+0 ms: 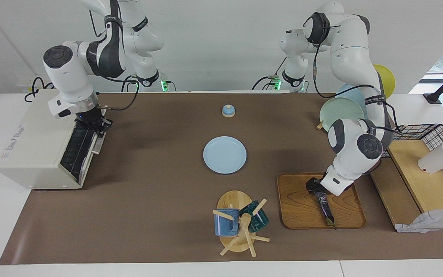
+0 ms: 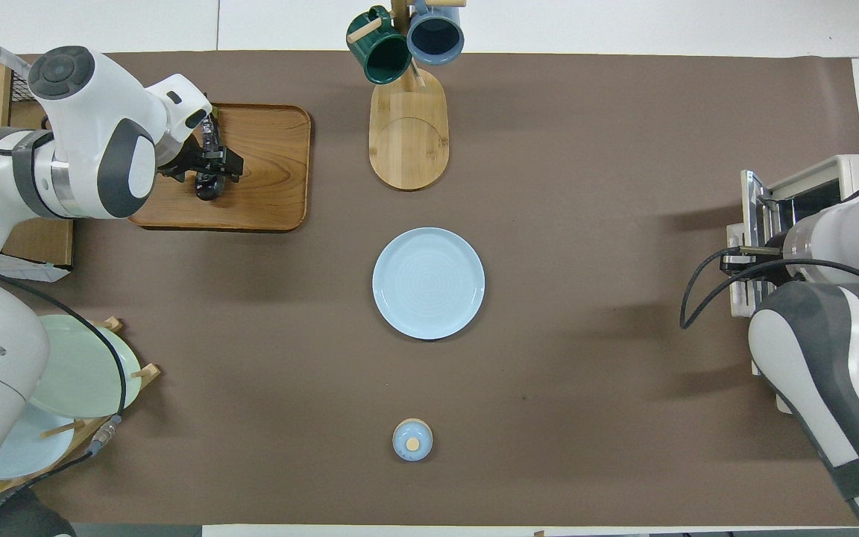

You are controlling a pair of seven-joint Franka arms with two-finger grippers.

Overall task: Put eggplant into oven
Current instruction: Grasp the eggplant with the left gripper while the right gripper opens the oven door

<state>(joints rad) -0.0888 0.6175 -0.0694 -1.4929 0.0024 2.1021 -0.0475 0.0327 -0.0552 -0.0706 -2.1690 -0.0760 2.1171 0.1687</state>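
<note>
The eggplant [image 1: 326, 207] is slim and dark and lies on the wooden tray [image 1: 298, 207] toward the left arm's end of the table. My left gripper [image 1: 314, 186] is down at the eggplant's end nearer the robots; it shows in the overhead view [image 2: 209, 165] over the eggplant [image 2: 209, 134]. The off-white oven [image 1: 33, 146] stands at the right arm's end. Its dark glass door [image 1: 76, 150] is tilted a little outward. My right gripper [image 1: 95, 125] is shut, at the door's top edge.
A light blue plate [image 1: 224, 154] lies mid-table, with a small blue lidded pot [image 1: 228, 110] nearer the robots. A mug tree [image 1: 240, 225] with two mugs stands beside the tray. A dish rack [image 1: 340, 111] and a wire-and-wood shelf [image 1: 425, 181] stand by the left arm.
</note>
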